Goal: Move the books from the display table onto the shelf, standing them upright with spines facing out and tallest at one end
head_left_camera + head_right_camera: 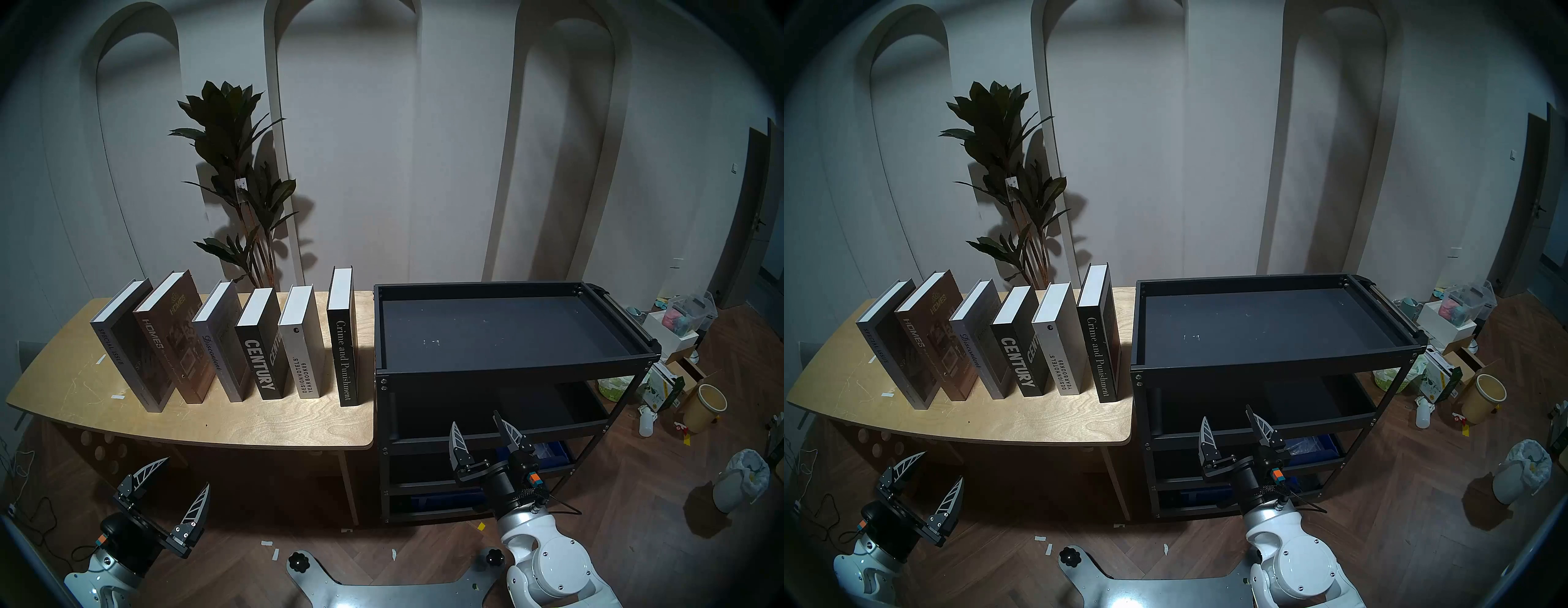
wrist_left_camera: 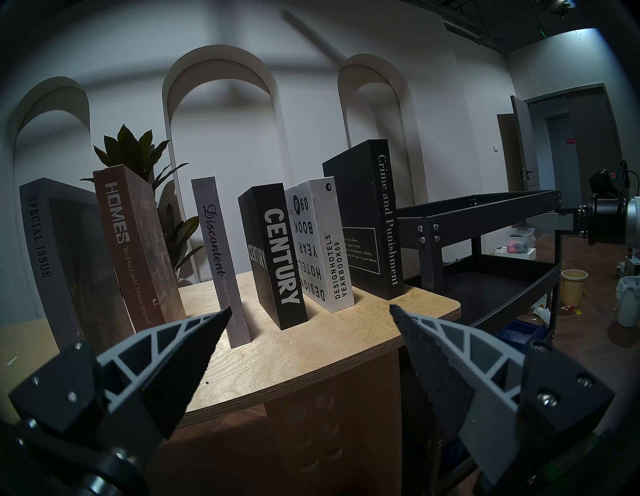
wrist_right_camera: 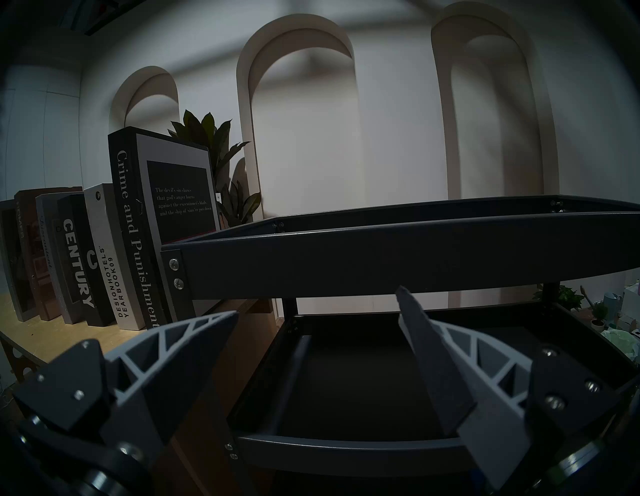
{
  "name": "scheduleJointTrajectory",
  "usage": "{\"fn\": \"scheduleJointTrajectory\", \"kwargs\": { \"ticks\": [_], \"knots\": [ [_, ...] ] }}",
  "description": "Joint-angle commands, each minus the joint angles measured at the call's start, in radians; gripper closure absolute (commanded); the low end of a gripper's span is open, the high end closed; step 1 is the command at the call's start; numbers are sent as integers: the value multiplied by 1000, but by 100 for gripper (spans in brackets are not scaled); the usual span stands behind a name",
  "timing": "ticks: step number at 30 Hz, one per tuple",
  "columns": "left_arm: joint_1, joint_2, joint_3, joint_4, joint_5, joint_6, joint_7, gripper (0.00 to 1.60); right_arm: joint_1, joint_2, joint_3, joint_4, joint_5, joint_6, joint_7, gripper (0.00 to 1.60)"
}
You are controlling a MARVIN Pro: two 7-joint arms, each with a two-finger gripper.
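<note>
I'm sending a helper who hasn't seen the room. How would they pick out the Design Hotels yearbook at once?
Find the light plywood table left of the black metal rack; six books stand there in a row. The Design Hotels yearbook is second from the rack end, the only one with a white spine, between black "Century" and black "Crime and Punishment".

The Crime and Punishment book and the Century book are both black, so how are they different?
Crime and Punishment stands taller than Century. Its spine lettering is thin and curly; Century's is thick, blocky capitals. It stands nearest the black shelf; Century sits mid-row. Both stand on the plywood table, spines facing the robot.
</note>
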Motion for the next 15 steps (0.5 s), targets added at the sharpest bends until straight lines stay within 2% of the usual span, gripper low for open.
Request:
{"fn": "scheduleJointTrajectory", "kwargs": {
  "ticks": [1,8,15],
  "knots": [
    [2,0,-1,-9,-1,-1,-1,0,14,1,-40,-50,10,-21,-23,0],
    [1,0,-1,-8,-1,-1,-1,0,55,57,-129,-75,36,-40,-67,0],
    [0,0,-1,-7,-1,-1,-2,0,156,117,-246,-79,89,-84,-103,0]
  ]
}}
